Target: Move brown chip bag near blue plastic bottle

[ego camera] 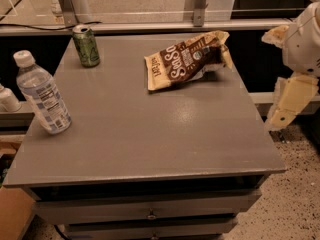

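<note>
The brown chip bag point(186, 60) lies flat at the far right of the grey table point(150, 139), its white lettering facing up. The blue plastic bottle point(42, 94) stands upright at the table's left edge, with a white cap and a blue-and-white label. My gripper point(288, 103) hangs off the table's right side, beyond the edge and above the level of the bag. It touches nothing and is well apart from the bag.
A green drink can point(86, 46) stands at the far left corner of the table. A metal rail point(150, 26) runs behind the table. Drawers point(150, 214) sit under the front edge. Speckled floor point(290, 204) lies to the right.
</note>
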